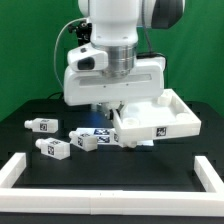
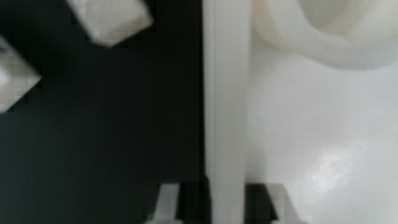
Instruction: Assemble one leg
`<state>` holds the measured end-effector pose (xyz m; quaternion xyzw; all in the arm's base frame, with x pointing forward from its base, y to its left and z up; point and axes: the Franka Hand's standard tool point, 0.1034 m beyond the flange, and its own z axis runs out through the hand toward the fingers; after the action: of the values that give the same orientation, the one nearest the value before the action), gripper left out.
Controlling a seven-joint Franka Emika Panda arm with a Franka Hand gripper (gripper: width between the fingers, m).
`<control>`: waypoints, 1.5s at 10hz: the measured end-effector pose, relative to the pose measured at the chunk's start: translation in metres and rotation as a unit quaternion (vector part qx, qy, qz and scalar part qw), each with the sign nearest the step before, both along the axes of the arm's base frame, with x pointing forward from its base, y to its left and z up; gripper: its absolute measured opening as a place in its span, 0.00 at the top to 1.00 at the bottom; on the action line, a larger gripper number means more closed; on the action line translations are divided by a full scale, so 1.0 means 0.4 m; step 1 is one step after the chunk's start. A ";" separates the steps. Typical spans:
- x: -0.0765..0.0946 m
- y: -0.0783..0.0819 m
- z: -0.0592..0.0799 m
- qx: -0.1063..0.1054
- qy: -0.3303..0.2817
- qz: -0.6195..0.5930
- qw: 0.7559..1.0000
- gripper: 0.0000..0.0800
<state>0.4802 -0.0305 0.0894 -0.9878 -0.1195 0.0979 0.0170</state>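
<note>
Exterior view: legs (image 1: 55, 148) lie loose on the black table (image 1: 25, 105), none held, at this view's left of the large white panel (image 1: 160, 122).
Closest leg (image 1: 100, 135): just beside the panel corner, shadowed, hard to make out.
Gripper (image 2: 217, 205): low at the panel rim, partly visible below the arm from outside.
Fingers (image 2: 173, 204): blurred, either side of the thin rim wall; gripping it.
Border rails (image 1: 20, 170): cut off by the frame edges.

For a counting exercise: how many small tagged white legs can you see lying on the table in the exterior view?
3. One leg lies farthest toward the exterior view's left, one nearer the front, one nearest the white panel. A fourth may hide behind it.
</note>
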 end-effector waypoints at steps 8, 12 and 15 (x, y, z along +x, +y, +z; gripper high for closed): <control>0.121 -0.047 -0.068 -0.017 -0.008 0.011 1.000 0.94; 0.193 -0.050 -0.170 -0.037 -0.012 -0.010 0.999 0.94; 0.193 -0.051 -0.169 -0.038 -0.012 -0.009 0.999 0.94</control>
<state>0.5576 -0.0510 0.0220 -0.9899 -0.1073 0.0905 -0.0208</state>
